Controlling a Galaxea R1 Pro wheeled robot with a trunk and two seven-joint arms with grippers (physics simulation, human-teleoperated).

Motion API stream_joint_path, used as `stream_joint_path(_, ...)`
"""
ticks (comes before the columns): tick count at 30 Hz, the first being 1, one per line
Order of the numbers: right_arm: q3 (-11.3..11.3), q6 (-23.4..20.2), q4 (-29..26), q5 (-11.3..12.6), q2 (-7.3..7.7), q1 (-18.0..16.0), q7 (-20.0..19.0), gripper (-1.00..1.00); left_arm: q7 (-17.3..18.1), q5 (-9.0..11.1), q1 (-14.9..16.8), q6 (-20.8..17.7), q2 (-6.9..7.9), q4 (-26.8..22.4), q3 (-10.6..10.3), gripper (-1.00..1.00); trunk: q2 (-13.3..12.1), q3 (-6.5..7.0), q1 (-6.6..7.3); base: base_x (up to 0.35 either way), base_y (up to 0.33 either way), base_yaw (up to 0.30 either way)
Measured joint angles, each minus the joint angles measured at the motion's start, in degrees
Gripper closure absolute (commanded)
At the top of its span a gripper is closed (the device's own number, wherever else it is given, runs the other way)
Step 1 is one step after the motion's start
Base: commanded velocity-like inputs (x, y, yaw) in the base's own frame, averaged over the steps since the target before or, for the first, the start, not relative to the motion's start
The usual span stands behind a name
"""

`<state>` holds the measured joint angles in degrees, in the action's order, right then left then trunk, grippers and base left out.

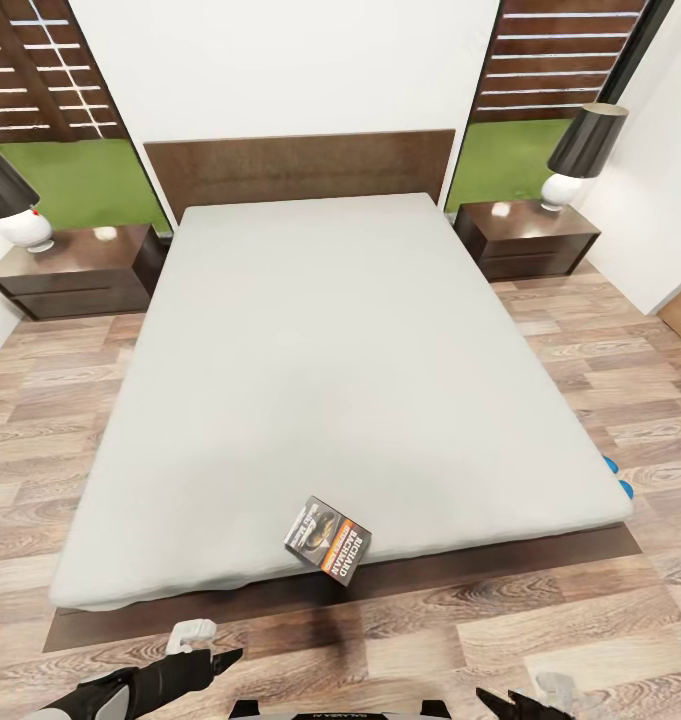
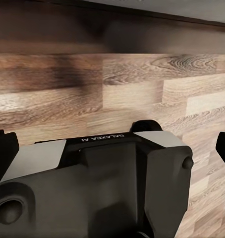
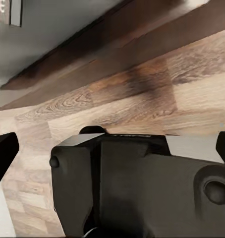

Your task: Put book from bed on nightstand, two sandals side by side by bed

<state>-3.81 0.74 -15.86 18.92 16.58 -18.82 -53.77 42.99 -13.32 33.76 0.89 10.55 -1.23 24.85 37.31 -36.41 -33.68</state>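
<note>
Head view, book [image 1: 327, 540] at bed [image 1: 340, 380] foot edge, both hands' [image 1: 223, 660] opening unclear

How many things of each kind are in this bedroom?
Bed: 1
Nightstands: 2
Lamps: 2
Book: 1
Blue sandals, just peeking past the mattress corner: 2
Total: 8
</note>
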Motion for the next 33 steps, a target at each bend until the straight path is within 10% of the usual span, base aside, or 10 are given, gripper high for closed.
stream_joint_path(7, -0.15, -0.36, -9.05, -0.26, -8.28, -0.06, 0.11, -1.0, 0.07, 0.17, -0.01, -0.03, 0.06, -0.04, 0.16, -1.0, 0.0, 0.0, 0.0, 0.0, 0.0, 0.0)
stream_joint_path(12, -0.17, -0.52, -10.57, -0.23, -11.23, -0.1, 0.11, -1.0, 0.09, 0.41, -0.02, -0.02, 0.14, -0.08, 0.27, -1.0, 0.0, 0.0, 0.0, 0.0, 0.0, 0.0)
stream_joint_path(25, -0.18, -3.03, -14.59, -0.07, -12.82, -0.08, -0.93, -1.0, 0.34, 2.47, -0.03, -0.08, 0.16, -0.03, 0.24, -1.0, 0.0, 0.0, 0.0, 0.0, 0.0, 0.0)
stream_joint_path(33, -0.07, -11.9, -15.19, 2.34, -12.88, -0.1, -16.97, -1.0, 0.53, 2.48, -0.03, -0.24, 0.1, 0.0, 0.18, -1.0, 0.0, 0.0, 0.0, 0.0, 0.0, 0.0)
